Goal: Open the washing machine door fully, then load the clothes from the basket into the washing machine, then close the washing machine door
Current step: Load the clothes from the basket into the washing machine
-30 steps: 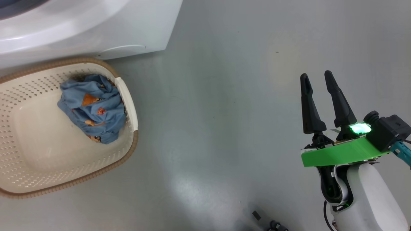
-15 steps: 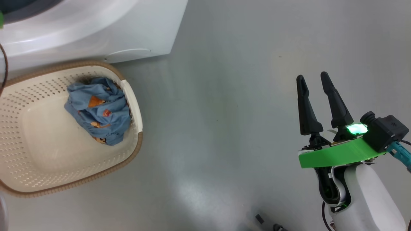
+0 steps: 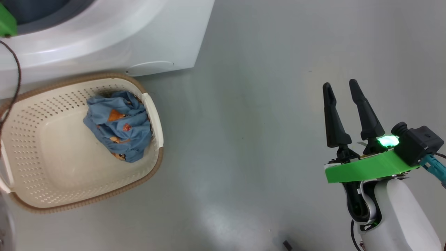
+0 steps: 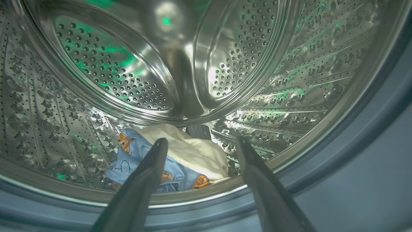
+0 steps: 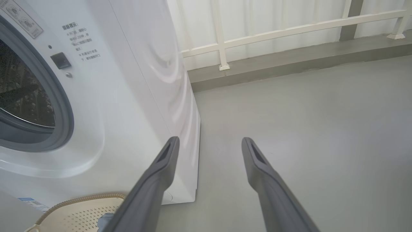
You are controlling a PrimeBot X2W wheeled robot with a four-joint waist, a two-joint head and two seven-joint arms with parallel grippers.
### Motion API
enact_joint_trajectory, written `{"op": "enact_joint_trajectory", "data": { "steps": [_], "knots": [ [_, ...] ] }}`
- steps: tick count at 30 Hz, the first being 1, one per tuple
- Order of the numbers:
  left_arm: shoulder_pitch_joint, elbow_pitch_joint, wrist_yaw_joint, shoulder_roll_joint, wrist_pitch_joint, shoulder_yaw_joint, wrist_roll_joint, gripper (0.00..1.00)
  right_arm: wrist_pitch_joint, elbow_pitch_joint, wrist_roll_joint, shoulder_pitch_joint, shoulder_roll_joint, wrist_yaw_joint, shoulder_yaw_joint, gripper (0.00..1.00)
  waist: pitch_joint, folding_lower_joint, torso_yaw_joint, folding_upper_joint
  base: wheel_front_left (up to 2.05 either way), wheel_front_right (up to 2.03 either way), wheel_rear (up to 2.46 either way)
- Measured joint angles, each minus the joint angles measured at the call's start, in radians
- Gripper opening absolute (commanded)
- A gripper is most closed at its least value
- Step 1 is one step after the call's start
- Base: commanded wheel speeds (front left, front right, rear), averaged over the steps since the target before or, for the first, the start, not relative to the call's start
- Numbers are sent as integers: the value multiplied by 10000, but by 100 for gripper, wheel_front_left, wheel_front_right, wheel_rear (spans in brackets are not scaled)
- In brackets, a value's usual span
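Left hand: two long dark fingers spread wide, nothing between them, pointing into the perforated steel drum of the big white front-loading washing machine.
Right hand: raised over the grey floor, fingers parted, empty, well apart from the basket.
Drum load: crumpled blue-and-cream cloth bundle at the bottom.
Cream perforated plastic basket: just beside the machine, holding a blue orange-printed garment.
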Motion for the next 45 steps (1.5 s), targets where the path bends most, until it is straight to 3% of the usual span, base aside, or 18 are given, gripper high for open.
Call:
{"op": "enact_joint_trajectory", "data": {
  "steps": [21,33,45],
  "knots": [
    [4650,-4658,35,-997,-21,1129,-495,100,0,123,-481,337,-259,0,-554,100,-1249,-1,635,1,0,0,0],
    [6993,-6525,19,-1827,-21,1628,-211,100,0,178,-481,917,-477,0,-805,100,-2035,0,1178,0,0,0,0],
    [9054,-7741,-13,-2171,-21,1921,199,100,0,167,-481,1661,-612,0,-1193,100,-2790,0,1748,0,0,0,0]
  ]
}}
